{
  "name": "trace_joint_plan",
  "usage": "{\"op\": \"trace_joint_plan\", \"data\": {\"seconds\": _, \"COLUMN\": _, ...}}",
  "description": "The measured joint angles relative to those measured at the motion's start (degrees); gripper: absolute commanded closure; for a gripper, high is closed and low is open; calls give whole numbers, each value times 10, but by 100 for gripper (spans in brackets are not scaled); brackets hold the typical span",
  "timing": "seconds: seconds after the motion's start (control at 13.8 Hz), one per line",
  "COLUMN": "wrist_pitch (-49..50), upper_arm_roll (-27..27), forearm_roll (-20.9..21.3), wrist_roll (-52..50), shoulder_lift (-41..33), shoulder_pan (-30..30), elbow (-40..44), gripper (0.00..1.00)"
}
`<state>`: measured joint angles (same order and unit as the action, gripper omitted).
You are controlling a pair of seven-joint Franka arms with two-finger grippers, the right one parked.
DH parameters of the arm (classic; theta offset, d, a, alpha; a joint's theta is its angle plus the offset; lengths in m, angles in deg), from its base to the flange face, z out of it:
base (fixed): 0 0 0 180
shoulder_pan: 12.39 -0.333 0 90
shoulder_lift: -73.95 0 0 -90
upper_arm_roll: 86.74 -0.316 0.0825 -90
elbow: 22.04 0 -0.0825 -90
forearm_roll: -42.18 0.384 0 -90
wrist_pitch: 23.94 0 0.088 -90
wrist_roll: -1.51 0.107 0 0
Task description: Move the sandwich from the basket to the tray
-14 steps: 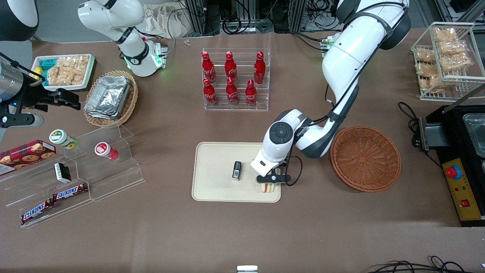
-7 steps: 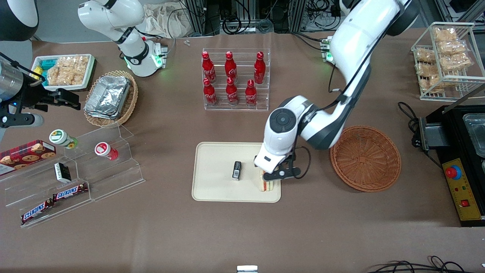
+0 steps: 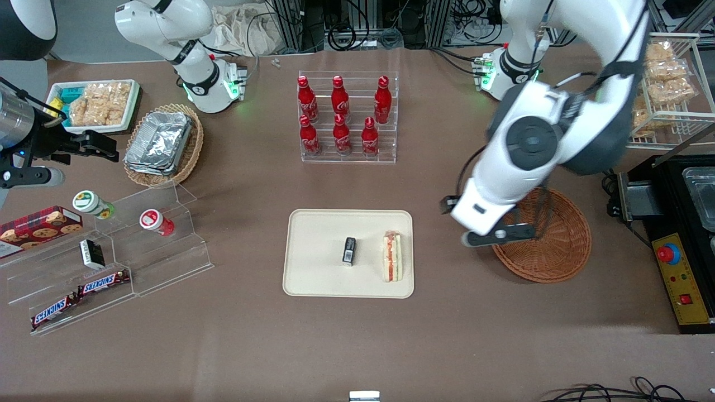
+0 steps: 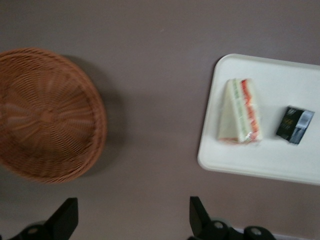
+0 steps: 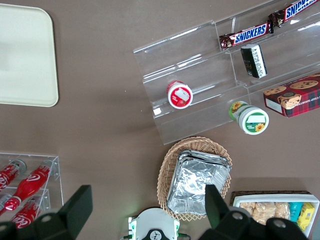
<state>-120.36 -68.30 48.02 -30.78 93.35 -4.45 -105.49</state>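
The sandwich (image 3: pixel 393 257) lies on the cream tray (image 3: pixel 318 268), at the tray's end toward the basket, its red and green filling showing. It also shows in the left wrist view (image 4: pixel 240 112), lying on the tray (image 4: pixel 260 165). The reddish-brown basket (image 3: pixel 550 245) holds nothing that I can see; it also shows in the left wrist view (image 4: pixel 45 115). My left gripper (image 3: pixel 491 237) is open and holds nothing, raised above the table between tray and basket, over the basket's rim. Its fingers (image 4: pixel 199 216) stand wide apart.
A small black packet (image 3: pixel 349 250) lies mid-tray beside the sandwich. A clear rack of red cola bottles (image 3: pixel 346 117) stands farther from the camera than the tray. A black appliance with a red button (image 3: pixel 678 262) stands at the working arm's end of the table.
The gripper let go of the sandwich, which now lies on the tray. The arm rose and swung away toward the basket.
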Motion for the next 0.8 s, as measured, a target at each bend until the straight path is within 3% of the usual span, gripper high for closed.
{"op": "trace_joint_plan", "data": {"seconds": 0.36, "wrist_pitch": 111, "upper_arm_roll": -12, "forearm_roll": -14, "wrist_roll": 112, "shoulder_lift": -94, "shoulder_pan": -81, "elbow": -1, "gripper": 0}}
{"op": "trace_joint_plan", "data": {"seconds": 0.8, "wrist_pitch": 140, "upper_arm_roll": -61, "forearm_roll": -42, "wrist_roll": 147, "shoulder_lift": -171, "shoulder_pan": -82, "elbow": -33, "gripper": 0}}
